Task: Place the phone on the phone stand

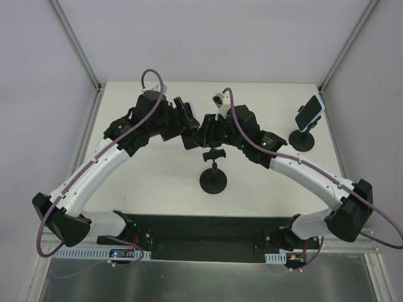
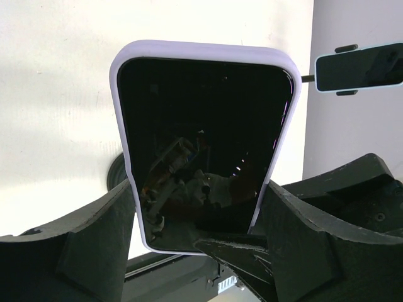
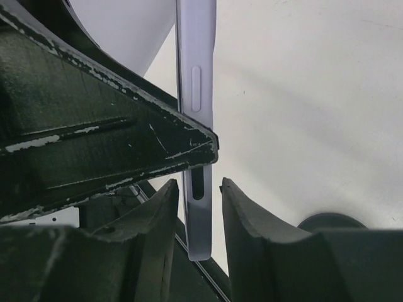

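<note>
The phone (image 2: pixel 201 126) has a black screen and a lavender case. My left gripper (image 2: pixel 198 189) is shut on its two long sides and holds it upright in the air. In the top view the phone (image 1: pixel 189 115) hangs between both arms, behind the empty black phone stand (image 1: pixel 213 168). My right gripper (image 3: pixel 198 185) is open with its fingers (image 3: pixel 252 226) astride the phone's thin lower edge (image 3: pixel 196 75), a small gap on each side. One right finger (image 2: pixel 239 251) shows in front of the phone in the left wrist view.
A second phone (image 1: pixel 310 113) in a pale blue case sits on another black stand (image 1: pixel 302 139) at the back right; it also shows in the left wrist view (image 2: pixel 359 68). The empty stand's round base (image 3: pixel 330 221) lies below the right gripper.
</note>
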### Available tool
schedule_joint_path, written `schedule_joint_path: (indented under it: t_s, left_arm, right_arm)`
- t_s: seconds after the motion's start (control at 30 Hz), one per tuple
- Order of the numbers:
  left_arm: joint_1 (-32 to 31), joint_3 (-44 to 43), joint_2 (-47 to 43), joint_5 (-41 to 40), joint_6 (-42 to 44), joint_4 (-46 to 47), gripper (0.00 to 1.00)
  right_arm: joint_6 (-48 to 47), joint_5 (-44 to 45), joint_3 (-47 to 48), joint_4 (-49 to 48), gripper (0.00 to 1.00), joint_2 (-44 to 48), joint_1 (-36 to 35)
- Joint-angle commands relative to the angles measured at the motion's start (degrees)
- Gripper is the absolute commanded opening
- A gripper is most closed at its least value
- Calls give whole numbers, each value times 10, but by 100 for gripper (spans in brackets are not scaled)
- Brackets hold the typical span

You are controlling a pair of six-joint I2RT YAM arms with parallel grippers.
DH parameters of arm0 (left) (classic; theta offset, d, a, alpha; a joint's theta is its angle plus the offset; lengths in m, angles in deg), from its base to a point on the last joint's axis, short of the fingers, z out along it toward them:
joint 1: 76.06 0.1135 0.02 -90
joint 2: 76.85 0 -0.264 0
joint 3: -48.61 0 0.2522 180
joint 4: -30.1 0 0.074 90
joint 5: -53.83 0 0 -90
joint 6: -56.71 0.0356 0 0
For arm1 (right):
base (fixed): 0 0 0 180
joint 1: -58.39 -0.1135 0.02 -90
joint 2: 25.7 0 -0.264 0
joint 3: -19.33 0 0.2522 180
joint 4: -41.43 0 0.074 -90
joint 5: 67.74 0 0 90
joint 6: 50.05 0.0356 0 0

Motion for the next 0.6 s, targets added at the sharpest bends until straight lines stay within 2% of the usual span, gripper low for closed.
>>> schedule_joint_path:
  t_s: [0.0, 0.03, 0.17, 0.2, 0.23, 0.33, 0.37, 0.4, 0.47, 0.5, 0.53, 0.57]
  left_arm:
    - [-7, -32, -5, 7, -22, 42, 0]
    - [-7, -33, -6, 7, -22, 43, 0]
    - [-8, -33, -7, 10, -22, 50, 0]
    - [-9, -31, -9, 11, -18, 51, 0]
    - [-10, -30, -10, 16, -17, 53, 0]
    - [-9, -29, -12, 38, 13, 70, 0]
    - [-9, -30, -13, 61, 40, 74, 4]
    - [-9, -32, -13, 72, 55, 84, 23]
    - [-7, -25, -28, 110, 95, 107, 48]
    - [-6, -6, -37, 125, 111, 123, 73]
    - [-6, 4, -56, 144, 127, 161, 85]
    - [-3, 12, -66, 156, 153, 174, 92]
  right_arm:
    - [19, -12, -7, -40, 36, 4, 2]
    - [19, -13, -9, -43, 35, 3, 3]
    - [20, -10, -14, -47, 18, 6, 7]
    - [20, -10, -19, -52, 5, 8, 9]
    - [20, -11, -21, -53, 1, 9, 10]
    - [21, -29, -37, -73, 1, 17, 18]
    - [20, -33, -43, -95, 1, 26, 20]
    - [21, -45, -52, -110, 1, 32, 23]
    - [17, -55, -85, -158, 1, 59, 26]
    - [14, -65, -94, -170, 1, 67, 28]
    - [12, -70, -109, -180, 1, 76, 32]
    - [11, -76, -118, -199, 1, 92, 36]
